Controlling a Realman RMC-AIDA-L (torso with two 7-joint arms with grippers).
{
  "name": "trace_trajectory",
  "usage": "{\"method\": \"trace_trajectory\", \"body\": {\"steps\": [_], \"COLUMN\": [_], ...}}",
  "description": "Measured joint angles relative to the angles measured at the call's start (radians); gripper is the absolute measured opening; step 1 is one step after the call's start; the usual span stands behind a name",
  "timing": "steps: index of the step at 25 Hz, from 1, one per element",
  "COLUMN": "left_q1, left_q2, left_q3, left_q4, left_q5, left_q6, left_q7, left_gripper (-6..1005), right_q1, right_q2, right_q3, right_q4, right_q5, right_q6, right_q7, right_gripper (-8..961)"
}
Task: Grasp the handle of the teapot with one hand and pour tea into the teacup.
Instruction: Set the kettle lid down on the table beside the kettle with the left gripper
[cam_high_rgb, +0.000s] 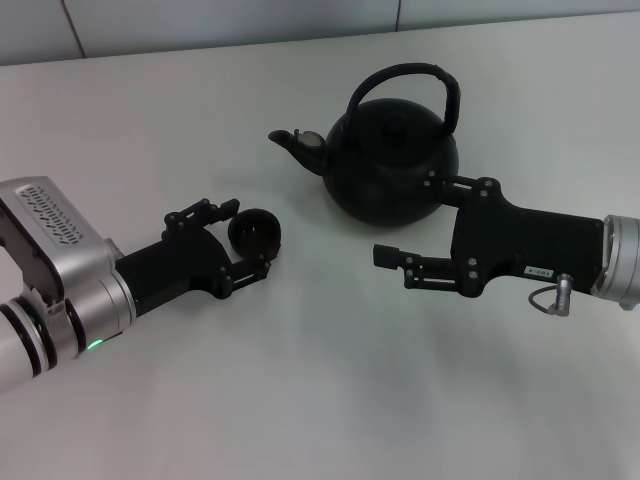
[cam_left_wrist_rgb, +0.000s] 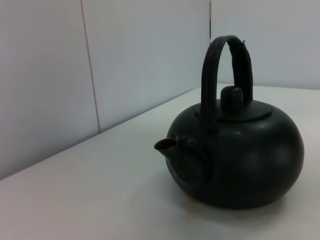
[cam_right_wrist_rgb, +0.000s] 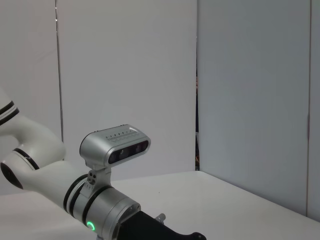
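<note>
The black teapot (cam_high_rgb: 390, 165) stands on the table at the back centre, spout (cam_high_rgb: 293, 141) pointing left. Its arched handle (cam_high_rgb: 410, 75) rises free over the lid. It also shows in the left wrist view (cam_left_wrist_rgb: 240, 160), with its handle (cam_left_wrist_rgb: 225, 65) upright. The tiny black teacup (cam_high_rgb: 254, 232) sits on the table between the fingers of my left gripper (cam_high_rgb: 249, 238), which are open around it. My right gripper (cam_high_rgb: 408, 218) is open and empty, raised beside the teapot's front right, one finger by its belly. No tea is visible.
The white table (cam_high_rgb: 330, 380) stretches to a pale panelled wall (cam_left_wrist_rgb: 100, 60) behind. My left arm and its wrist camera (cam_right_wrist_rgb: 115, 142) show in the right wrist view.
</note>
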Motion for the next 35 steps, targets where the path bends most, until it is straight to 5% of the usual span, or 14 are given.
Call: {"method": "trace_trajectory", "body": {"steps": [15, 35], "left_q1": [0.004, 0.157], "left_q2": [0.000, 0.009], "left_q3": [0.011, 0.025], "left_q4": [0.002, 0.150], "left_q5": [0.008, 0.029], "left_q6": [0.015, 0.351], "left_q7": [-0.013, -0.050], "left_gripper": [862, 864], "right_q1": [-0.006, -0.020], "right_q2": [0.000, 0.003], "right_q3": [0.006, 0.038], "right_q4": [0.002, 0.013], "right_q5": [0.002, 0.119], "right_q6": [0.004, 0.098], "right_q7": [-0.006, -0.009], "right_gripper": [756, 757]}}
